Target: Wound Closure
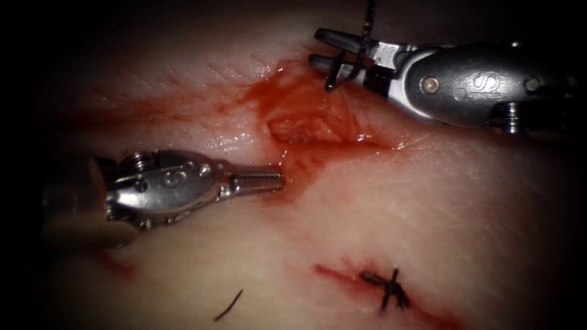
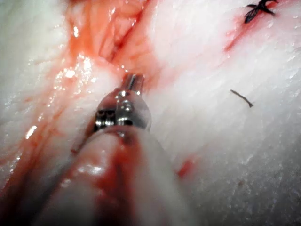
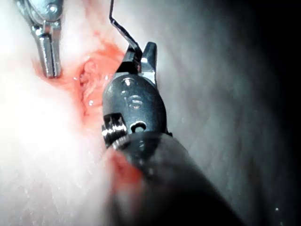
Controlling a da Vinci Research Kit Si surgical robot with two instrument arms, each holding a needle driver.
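Note:
The cut (image 1: 306, 125) gapes in the tissue (image 1: 428, 201), wet with red fluid. My right tool (image 1: 327, 47) reaches in from the right at the cut's far end, with its jaws around the dark curved needle (image 1: 335, 74). The needle's lower end hangs just above the tissue, not in it. Black thread (image 1: 369, 18) runs up from the jaws. In the right wrist view the needle (image 3: 124, 33) sticks out of the same tool (image 3: 141, 54). My left tool (image 1: 275, 180) lies on the cut's left side, shut and holding nothing, its tip against the tissue edge (image 2: 134, 82).
A finished black stitch (image 1: 388, 287) closes a separate cut, lower in the endoscope view. It also appears in the left wrist view as a knotted stitch (image 2: 258, 9). A loose cut end of thread (image 1: 228, 305) lies on the tissue to its left. The left tool's jaws (image 3: 49, 56) appear beside the wound in the right wrist view.

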